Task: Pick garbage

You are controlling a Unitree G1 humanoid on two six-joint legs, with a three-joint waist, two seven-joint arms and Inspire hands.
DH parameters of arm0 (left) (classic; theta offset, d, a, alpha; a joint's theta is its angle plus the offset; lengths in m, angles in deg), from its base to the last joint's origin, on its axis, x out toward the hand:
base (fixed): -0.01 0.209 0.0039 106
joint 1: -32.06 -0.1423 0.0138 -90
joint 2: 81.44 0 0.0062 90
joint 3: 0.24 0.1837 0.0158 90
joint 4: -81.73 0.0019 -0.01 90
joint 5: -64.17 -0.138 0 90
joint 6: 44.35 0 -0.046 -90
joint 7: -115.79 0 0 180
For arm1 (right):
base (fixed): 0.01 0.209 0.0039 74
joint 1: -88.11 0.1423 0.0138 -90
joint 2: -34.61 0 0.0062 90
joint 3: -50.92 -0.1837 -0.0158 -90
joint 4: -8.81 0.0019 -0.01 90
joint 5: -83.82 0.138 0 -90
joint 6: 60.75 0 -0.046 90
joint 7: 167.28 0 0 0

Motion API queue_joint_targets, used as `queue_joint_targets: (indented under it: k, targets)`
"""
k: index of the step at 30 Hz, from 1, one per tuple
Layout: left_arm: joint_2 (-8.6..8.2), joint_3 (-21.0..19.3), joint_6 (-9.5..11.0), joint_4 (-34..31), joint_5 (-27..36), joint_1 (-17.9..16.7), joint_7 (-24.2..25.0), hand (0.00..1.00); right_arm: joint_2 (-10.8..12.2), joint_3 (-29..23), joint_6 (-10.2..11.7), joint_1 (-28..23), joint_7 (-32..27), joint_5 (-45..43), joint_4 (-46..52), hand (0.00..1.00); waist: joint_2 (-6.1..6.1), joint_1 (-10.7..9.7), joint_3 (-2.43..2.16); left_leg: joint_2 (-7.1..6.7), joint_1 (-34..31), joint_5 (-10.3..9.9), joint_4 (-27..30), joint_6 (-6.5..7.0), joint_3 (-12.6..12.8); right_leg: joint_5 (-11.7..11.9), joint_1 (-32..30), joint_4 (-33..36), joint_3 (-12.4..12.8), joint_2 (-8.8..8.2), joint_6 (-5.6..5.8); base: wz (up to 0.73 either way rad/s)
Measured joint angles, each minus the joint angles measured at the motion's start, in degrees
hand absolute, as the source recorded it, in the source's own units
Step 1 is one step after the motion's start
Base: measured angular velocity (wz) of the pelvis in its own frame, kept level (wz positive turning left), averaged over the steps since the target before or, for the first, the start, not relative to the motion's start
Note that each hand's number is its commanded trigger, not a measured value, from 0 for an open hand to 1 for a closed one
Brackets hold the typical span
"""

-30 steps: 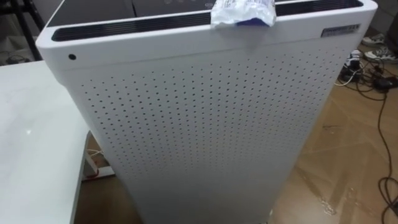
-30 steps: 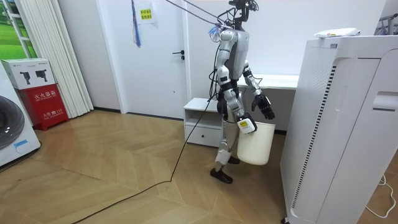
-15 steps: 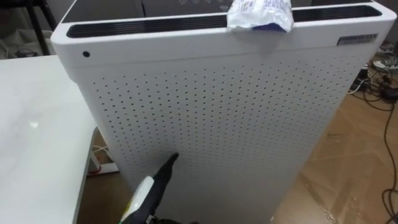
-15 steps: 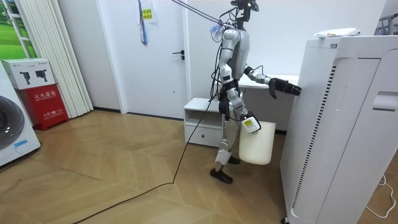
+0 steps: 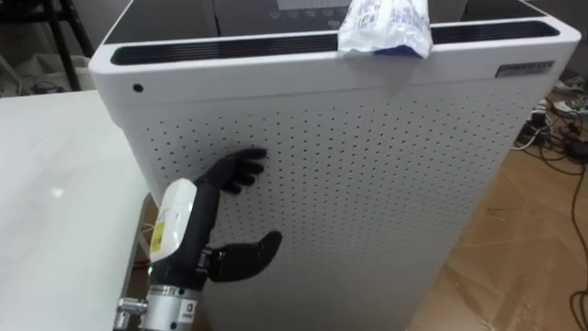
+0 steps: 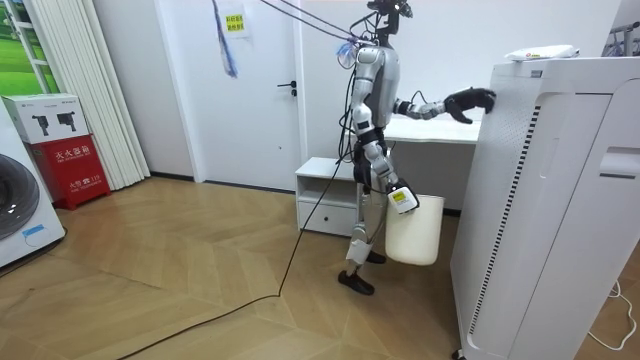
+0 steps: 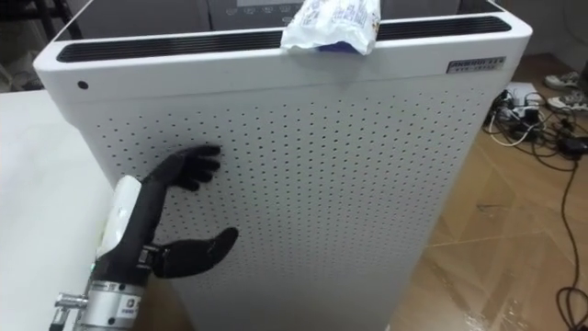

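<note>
Left hand point(image 5: 220, 179) hovers before the perforated front of the white purifier point(image 5: 367, 184), fingers spread and holding nothing, the crumpled wrapper point(image 5: 386, 23) lying on top at one o'clock.

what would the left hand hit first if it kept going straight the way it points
The perforated front panel of the tall white air purifier. The open left hand points at it from seemingly close, though depth is unclear.
</note>
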Motion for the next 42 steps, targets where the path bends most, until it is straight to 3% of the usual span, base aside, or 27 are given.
queue_joint_targets:
  k: [19, 31, 42]
  targets:
    - [-0.4, -0.4, 3.3, -10.3, 0.0, 5.3, -10.5, 0.0, -0.1, 0.4, -0.1, -1.2, -0.7, 0.2, 0.0, 1.0, 0.81, -0.3, -0.39, -0.2, 2.1, 0.0, -1.3, 0.01, -0.1, 0.2, 1.8, -1.1, 0.0, 0.04, 0.19, 0.0]
    - [-0.26, 0.2, 3.2, -10.3, -0.2, 6.0, -9.9, 0.0, 0.7, 0.4, -0.2, -1.0, -0.8, 0.0, -0.5, 1.0, 0.82, -1.4, 0.04, -0.21, 2.1, 0.0, -2.0, 0.01, 0.1, 0.2, 1.7, -1.7, 0.2, 0.06, 0.21, 0.0]
    - [-0.17, 1.6, 0.5, -10.1, -5.2, 6.1, -8.6, 0.0, 0.9, 0.3, -1.4, -1.0, -0.6, 0.0, -1.1, 1.0, 0.98, -2.6, 0.07, -0.31, 2.7, 0.0, -2.7, 0.01, 0.1, 0.3, 2.5, -2.2, 0.1, 0.22, 0.3, 0.0]
